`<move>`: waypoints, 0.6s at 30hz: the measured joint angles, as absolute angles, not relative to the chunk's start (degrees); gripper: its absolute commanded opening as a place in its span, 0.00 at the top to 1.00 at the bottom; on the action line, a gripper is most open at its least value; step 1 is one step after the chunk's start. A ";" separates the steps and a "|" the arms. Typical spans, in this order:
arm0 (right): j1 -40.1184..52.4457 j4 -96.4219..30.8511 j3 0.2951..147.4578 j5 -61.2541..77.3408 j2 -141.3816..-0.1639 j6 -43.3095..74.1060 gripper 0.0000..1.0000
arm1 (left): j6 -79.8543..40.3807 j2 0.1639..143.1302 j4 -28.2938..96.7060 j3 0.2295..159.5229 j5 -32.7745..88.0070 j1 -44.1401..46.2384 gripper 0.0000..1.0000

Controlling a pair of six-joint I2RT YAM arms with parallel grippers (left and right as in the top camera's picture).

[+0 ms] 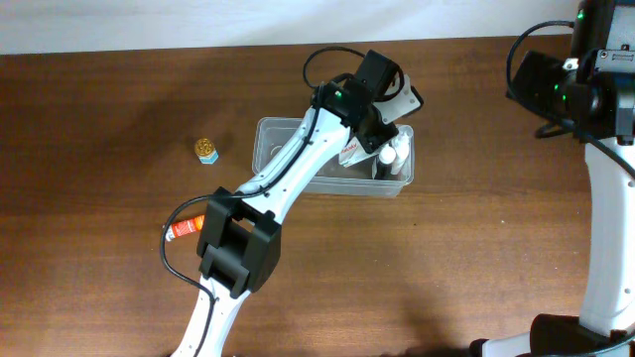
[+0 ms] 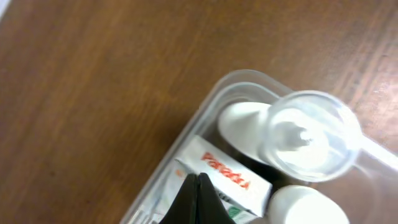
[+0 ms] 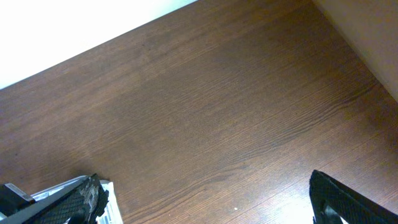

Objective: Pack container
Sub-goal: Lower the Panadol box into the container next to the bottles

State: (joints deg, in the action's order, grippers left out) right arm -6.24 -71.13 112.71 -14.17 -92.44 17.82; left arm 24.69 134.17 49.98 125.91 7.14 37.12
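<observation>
Clear plastic container sits mid-surface, toward the far edge, under the left arm's wrist. Inside it: a white box with red lettering, a white bottle, a dark bottle with a white cap, and a clear domed cap. Left pincer hangs over the box with its fingers pressed together and nothing between them. Right pincer is spread wide and empty, over bare wood well right of the container. An orange tube and a small yellow-topped item lie outside, to the left.
</observation>
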 measured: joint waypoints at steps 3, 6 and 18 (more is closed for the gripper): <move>-6.24 -71.13 112.71 -14.15 -92.44 17.80 0.02 | 24.34 134.17 50.15 125.91 7.94 37.50 0.99; -6.24 -71.13 112.71 -14.17 -92.44 17.78 0.02 | 24.34 134.17 50.41 125.91 8.43 37.89 0.99; -6.24 -71.13 112.73 -14.17 -92.44 17.80 0.02 | 24.29 134.50 51.07 125.91 8.80 38.24 0.99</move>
